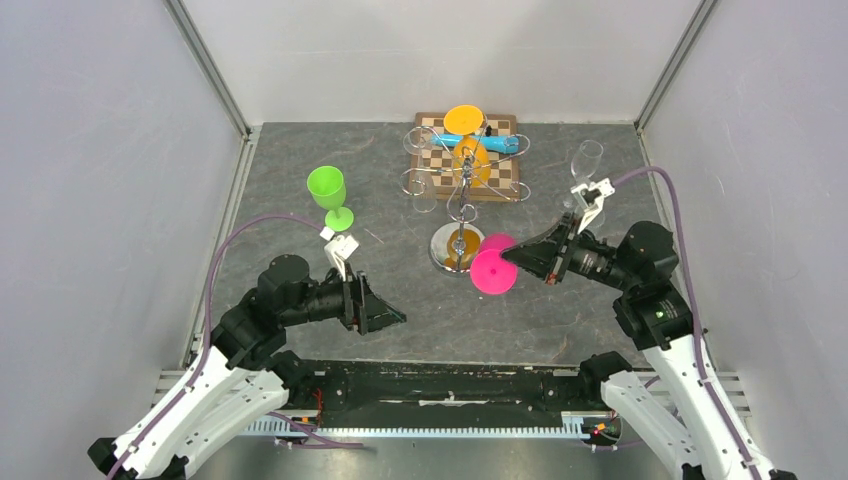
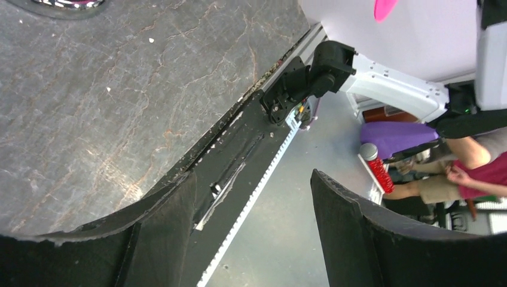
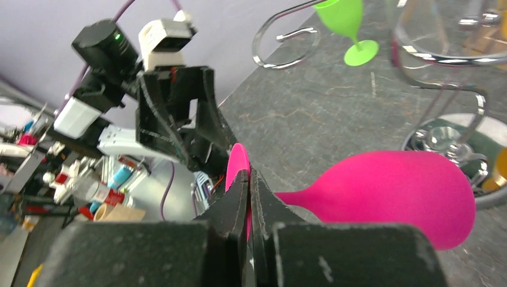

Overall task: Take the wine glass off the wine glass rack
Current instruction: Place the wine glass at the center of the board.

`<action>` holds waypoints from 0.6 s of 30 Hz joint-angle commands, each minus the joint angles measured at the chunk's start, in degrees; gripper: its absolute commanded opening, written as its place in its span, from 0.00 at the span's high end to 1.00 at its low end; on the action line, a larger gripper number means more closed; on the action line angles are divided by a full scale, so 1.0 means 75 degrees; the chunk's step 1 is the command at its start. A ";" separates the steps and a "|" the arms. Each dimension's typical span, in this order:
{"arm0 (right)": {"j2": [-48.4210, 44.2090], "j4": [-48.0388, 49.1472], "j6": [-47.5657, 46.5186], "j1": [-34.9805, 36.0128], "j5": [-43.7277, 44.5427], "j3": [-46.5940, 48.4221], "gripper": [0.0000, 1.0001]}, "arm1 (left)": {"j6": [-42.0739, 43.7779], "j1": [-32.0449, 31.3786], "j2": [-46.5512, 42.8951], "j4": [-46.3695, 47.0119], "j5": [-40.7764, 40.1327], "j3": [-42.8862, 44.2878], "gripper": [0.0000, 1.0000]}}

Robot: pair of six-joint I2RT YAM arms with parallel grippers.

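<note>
Magenta plastic wine glass (image 3: 394,203) is off the curled arms of the shiny chrome wire rack (image 1: 462,190). It is held sideways, high up, with its bowl just beside the rack's round mirror base (image 3: 442,137) as seen from above. The bowl is well clear of the table.

Right gripper (image 3: 248,179) is pressed together on the glass at the stem/foot end, and the bowl sticks out past the tips. Left gripper (image 2: 251,239) is spread wide with nothing in it, parked near the front table edge, well away from the rack.

Looks like removal is basically done and what's left is clearing away and setting it down.

Risks:
- The pinch is on a thin end with the bowl cantilevered, so the glass could pivot or slip in the pads on a fast move.
- The bowl is close to the pole. A swing toward the rack could nudge it, and it carries orange (image 1: 463,120) and clear glasses.
- A green plastic glass (image 1: 328,195) stands to the left and a clear glass (image 1: 585,160) stands by the right arm, so either could be hit if the path goes wide.
</note>
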 commanded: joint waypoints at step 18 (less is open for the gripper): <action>0.2142 0.1464 -0.2441 0.4405 0.1784 0.0574 1.00 | -0.3611 -0.0033 -0.0765 -0.0498 -0.1167 0.0531 0.25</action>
